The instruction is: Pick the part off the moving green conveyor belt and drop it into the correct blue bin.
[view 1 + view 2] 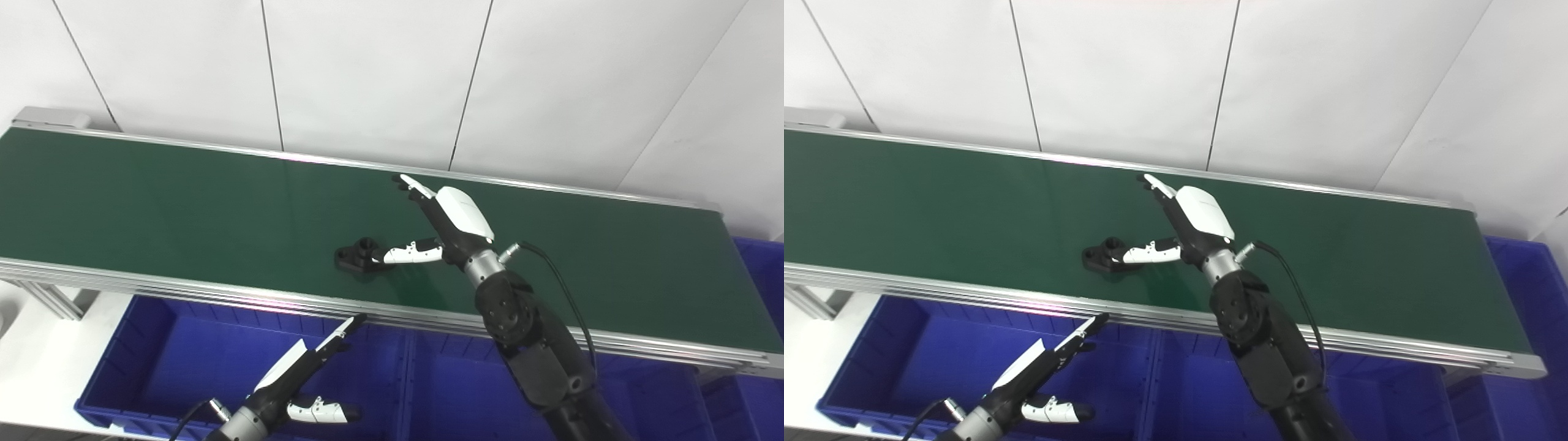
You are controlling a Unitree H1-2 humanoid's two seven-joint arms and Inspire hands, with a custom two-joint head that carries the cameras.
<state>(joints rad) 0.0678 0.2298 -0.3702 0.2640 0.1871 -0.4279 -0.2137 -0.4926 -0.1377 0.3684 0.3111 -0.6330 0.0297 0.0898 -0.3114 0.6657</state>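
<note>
A small black part (356, 254) lies on the green conveyor belt (184, 208) near its front edge. My right hand (441, 223) is over the belt just right of the part, open, fingers stretched toward the far edge and the thumb tip touching or nearly touching the part's right side. My left hand (306, 380) is open and empty, held low over the left blue bin (184, 361) in front of the belt. The part also shows in the right eye view (1102, 255).
Blue bins stand side by side below the belt's front rail: a middle bin (453, 392) under my right arm and another at the far right (762, 275). A white panelled wall rises behind the belt. The belt's metal frame (245, 297) runs along the front.
</note>
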